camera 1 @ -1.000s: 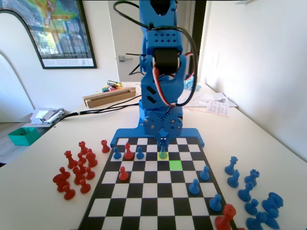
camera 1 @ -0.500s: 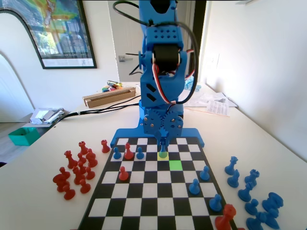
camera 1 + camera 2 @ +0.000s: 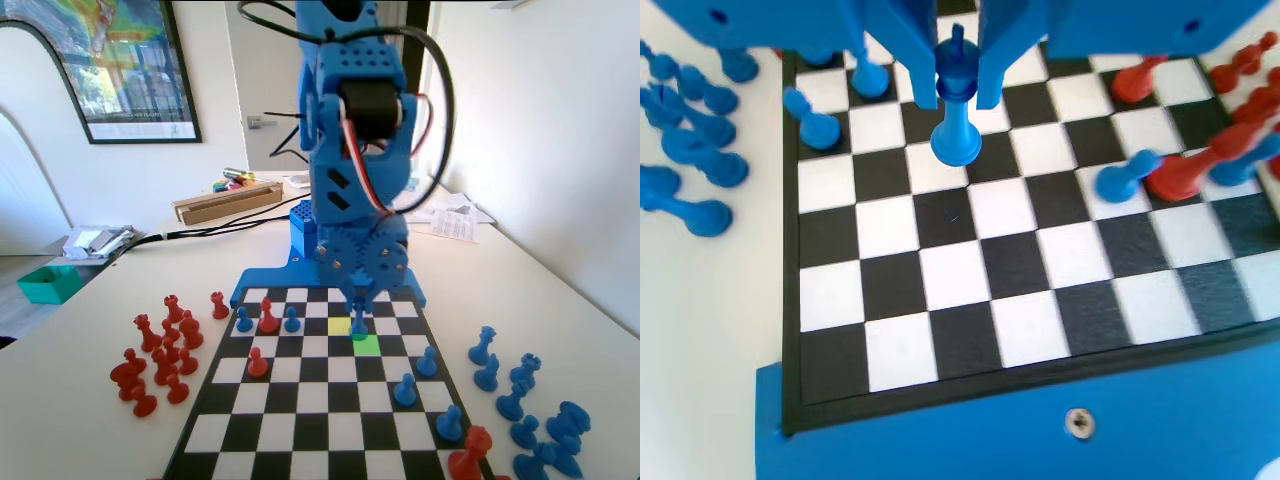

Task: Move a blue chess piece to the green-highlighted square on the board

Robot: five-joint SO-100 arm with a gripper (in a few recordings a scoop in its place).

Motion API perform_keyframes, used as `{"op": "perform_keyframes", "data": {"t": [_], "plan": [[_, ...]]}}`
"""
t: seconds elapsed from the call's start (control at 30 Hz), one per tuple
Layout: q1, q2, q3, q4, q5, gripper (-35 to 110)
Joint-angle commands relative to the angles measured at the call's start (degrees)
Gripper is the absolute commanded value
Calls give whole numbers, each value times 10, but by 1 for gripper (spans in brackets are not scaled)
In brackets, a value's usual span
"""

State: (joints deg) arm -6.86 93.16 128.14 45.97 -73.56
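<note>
My gripper (image 3: 358, 305) is shut on the blue chess piece (image 3: 359, 324), a slender piece with a narrow pointed top. It holds the piece upright over the far edge of the green-highlighted square (image 3: 368, 347), just right of a paler yellow-green square (image 3: 338, 326) in the fixed view. In the wrist view the two jaws of the gripper (image 3: 958, 85) clamp the piece's neck, and its body and base (image 3: 957, 135) hang below them over the board (image 3: 960, 270). Whether the base touches the board (image 3: 300, 430) I cannot tell.
In the fixed view, blue pawns (image 3: 405, 390) and red pieces (image 3: 257, 362) stand on the board, with a red piece (image 3: 470, 455) at its near right corner. Captured red pieces (image 3: 160, 350) cluster off-board left, blue ones (image 3: 530, 410) right. A cardboard box (image 3: 225, 200) lies behind.
The arm has swung right in the fixed view, carrying the blue piece off the yellow-green square toward the green square. The gripper stays shut on it.
</note>
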Motion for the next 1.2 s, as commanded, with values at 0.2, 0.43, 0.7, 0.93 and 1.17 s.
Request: {"op": "perform_keyframes", "data": {"t": [0.2,0.43,0.7,0.93,1.17], "plan": [[-26,-3,-18,-23,11,1],[-27,-4,-6,-36,9,1],[-25,-4,4,-42,4,1],[-24,-4,12,-46,1,1],[-22,-4,22,-53,-1,1]]}}
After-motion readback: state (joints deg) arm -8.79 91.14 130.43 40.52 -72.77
